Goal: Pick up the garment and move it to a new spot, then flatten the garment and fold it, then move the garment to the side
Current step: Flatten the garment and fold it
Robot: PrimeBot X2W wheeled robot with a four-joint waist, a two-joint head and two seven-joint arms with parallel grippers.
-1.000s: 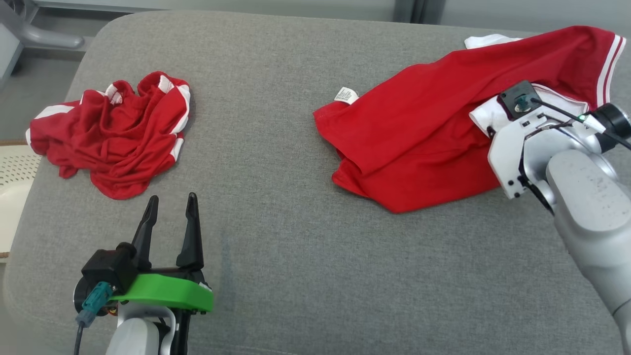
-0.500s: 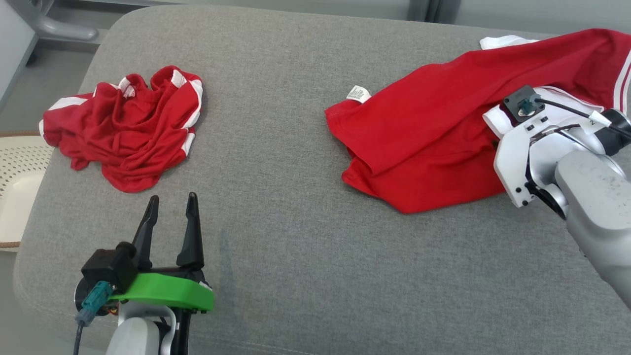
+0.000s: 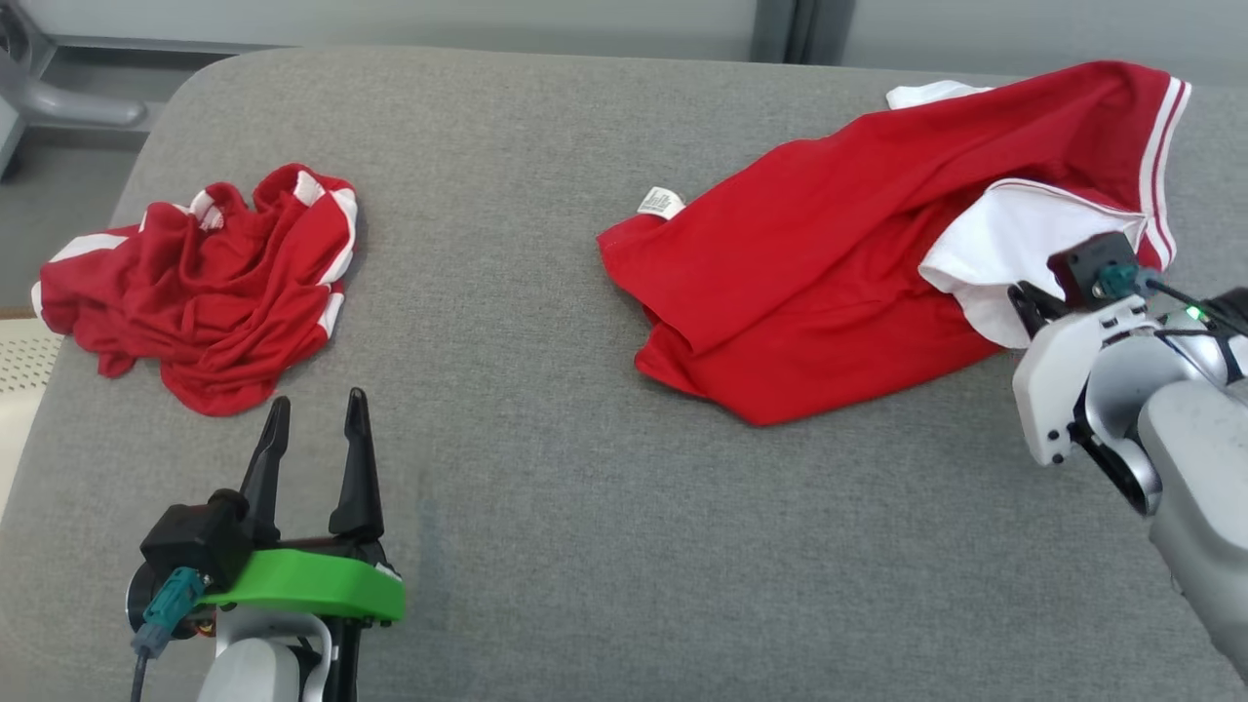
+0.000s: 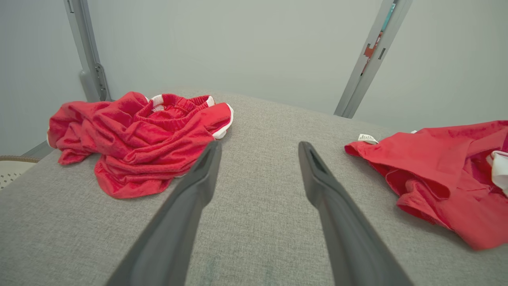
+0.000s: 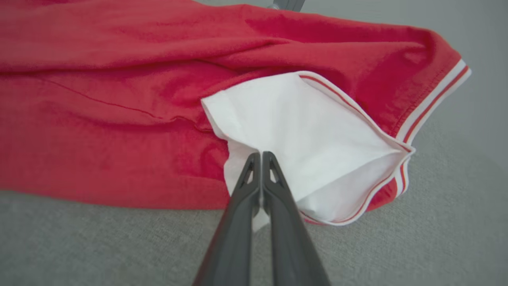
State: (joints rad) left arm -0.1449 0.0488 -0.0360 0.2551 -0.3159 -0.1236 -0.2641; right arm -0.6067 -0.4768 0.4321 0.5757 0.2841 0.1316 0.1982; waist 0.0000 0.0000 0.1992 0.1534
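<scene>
A red garment (image 3: 829, 273) with a white inner panel (image 3: 1014, 244) and a white-striped hem lies spread at the right of the grey cushioned surface (image 3: 546, 468). It also shows in the left wrist view (image 4: 436, 167) and the right wrist view (image 5: 119, 99). My right gripper (image 5: 261, 155) is shut, pinching the near edge of the white panel (image 5: 301, 131). In the head view the right gripper (image 3: 1026, 300) sits at the garment's right end. My left gripper (image 3: 312, 408) stands open over bare cushion at the lower left, fingers (image 4: 198, 186) apart and holding nothing.
A second red garment (image 3: 205, 283) lies crumpled at the left, just beyond my left gripper (image 4: 258, 147), also seen as a heap (image 4: 139, 135). A pale perforated basket (image 3: 19, 351) sits off the cushion's left edge. Grey metal posts (image 4: 369, 59) stand behind.
My right gripper has shut on the garment's white panel and drawn back toward the lower right, uncovering more white cloth. The head camera has shifted. The left gripper stays open.
</scene>
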